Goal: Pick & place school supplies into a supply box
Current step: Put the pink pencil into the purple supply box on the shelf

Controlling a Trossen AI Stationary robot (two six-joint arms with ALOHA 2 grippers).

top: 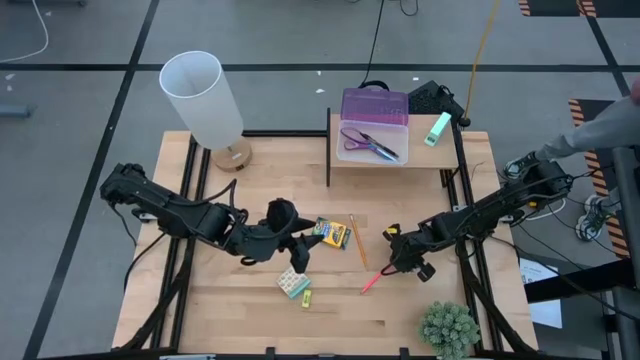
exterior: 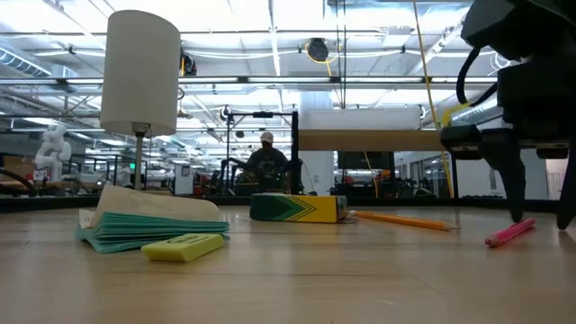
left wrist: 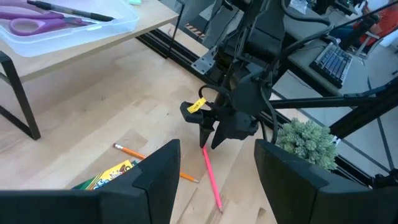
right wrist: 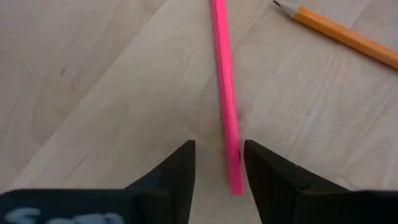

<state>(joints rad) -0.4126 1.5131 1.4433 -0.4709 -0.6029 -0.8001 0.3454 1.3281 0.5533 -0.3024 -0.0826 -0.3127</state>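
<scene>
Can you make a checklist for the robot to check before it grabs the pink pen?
1. Right claw lined up over the pink pen: ok, the pen's end sits between its fingers.
2. Right claw open: ok, a gap shows on both sides of the pen.
3. Pen lying free: ok, the orange pencil lies apart from it.
4. Supply box ready: ok, it is open, with the scissors inside.
5. Left claw out of the way: ok, it hangs open by the crayon box, clear of the pen.
6. Claw low enough to grip: ok, its fingers are down at the pen.
</scene>
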